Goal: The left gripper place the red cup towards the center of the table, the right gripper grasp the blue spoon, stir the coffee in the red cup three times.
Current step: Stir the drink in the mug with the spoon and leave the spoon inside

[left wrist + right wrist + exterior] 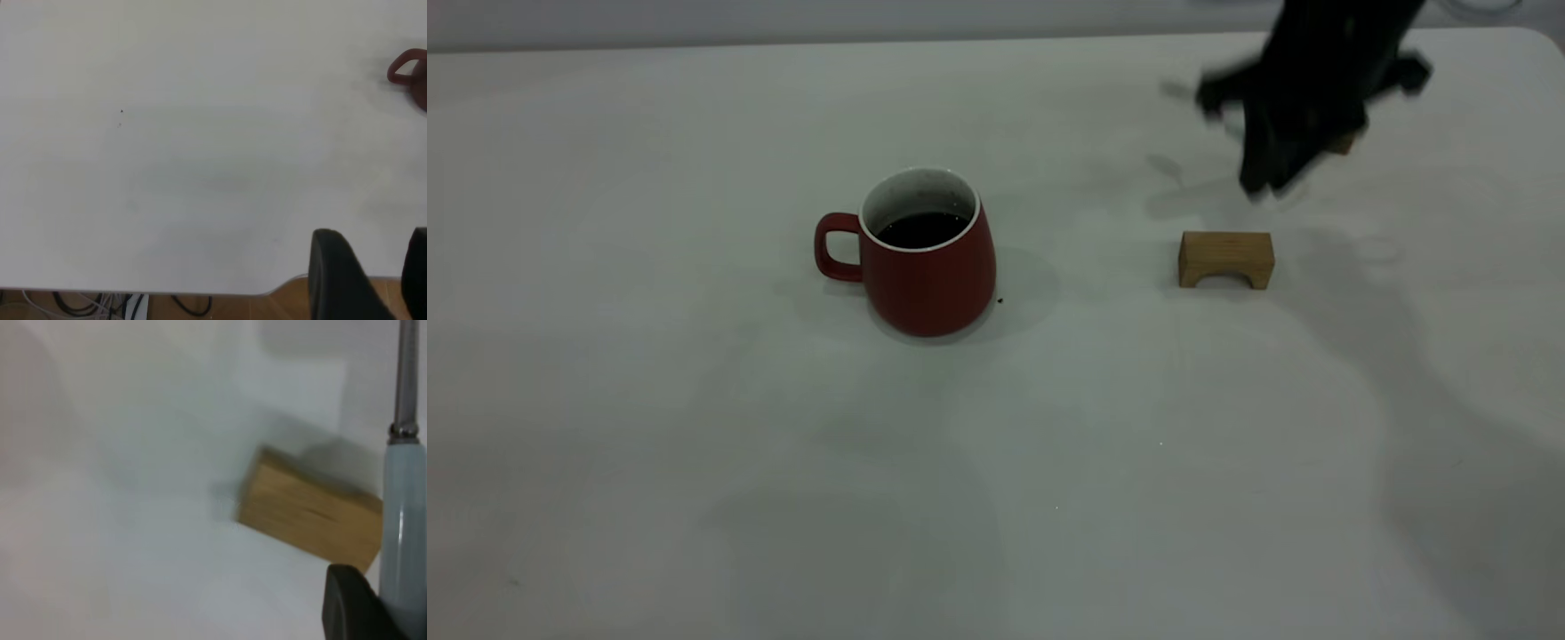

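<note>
Dark red glazed ceramic, the red cup [929, 267] stands upright near the middle of the pale, smooth bench [694, 444], bulging toward its base, white rim up, loop handle toward the left edge. Black coffee [921, 229] sits inside. The right gripper [1263, 182] hangs near the far right corner, clenched on the blue spoon [402, 513], whose slim pale handle runs into a grey metal neck. A tan wooden block [1225, 259] lies beneath. The left gripper [370, 280], unclenched, hovers at the bench's edge.
</note>
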